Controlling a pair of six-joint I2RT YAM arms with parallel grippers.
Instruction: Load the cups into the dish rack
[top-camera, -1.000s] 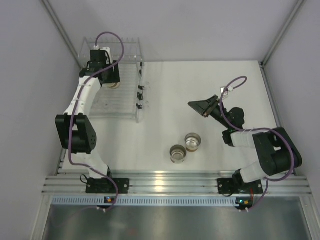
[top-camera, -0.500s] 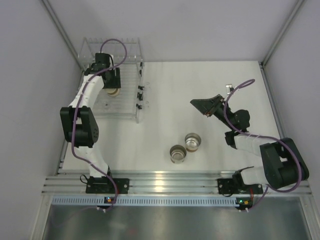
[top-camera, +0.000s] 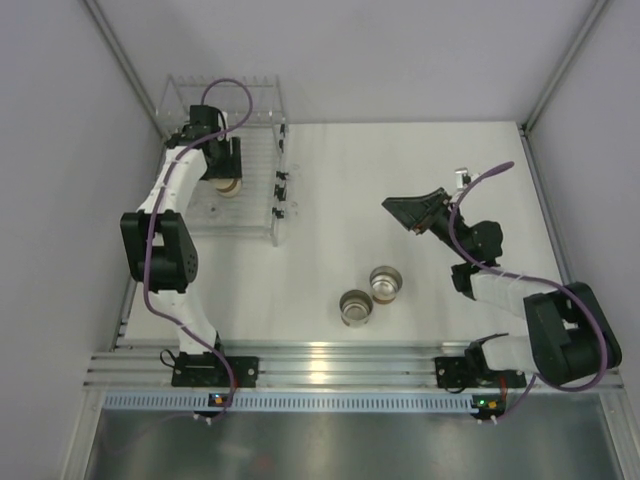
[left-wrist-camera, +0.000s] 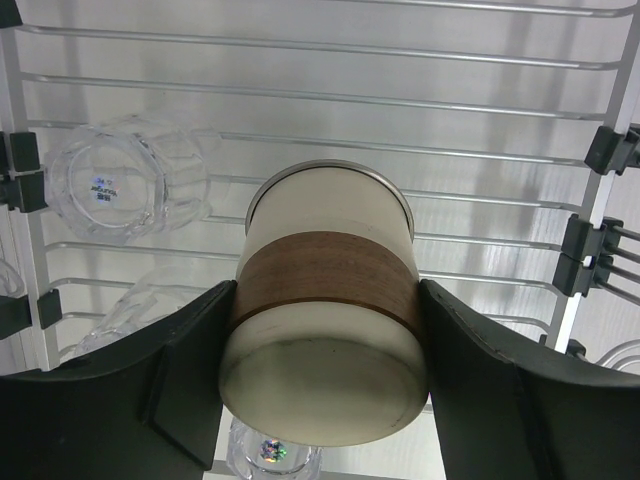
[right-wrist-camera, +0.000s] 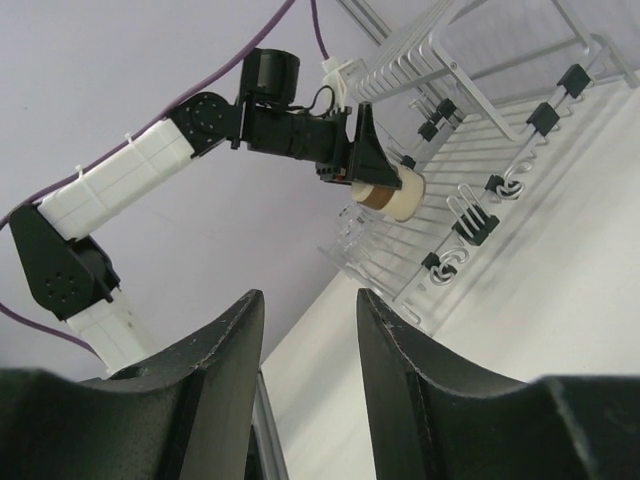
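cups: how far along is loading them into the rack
Done: at least two clear cups lie in the dish rack. In hand: the left gripper is shut on a cream cup over the rack's tines. Left: two other cream cups stand on the table. The right gripper is open and empty.

Three cream cups (top-camera: 385, 283) in sight, three clear cups (left-wrist-camera: 100, 182) that I can make out, one rack (top-camera: 252, 205), two arms (top-camera: 158, 262).
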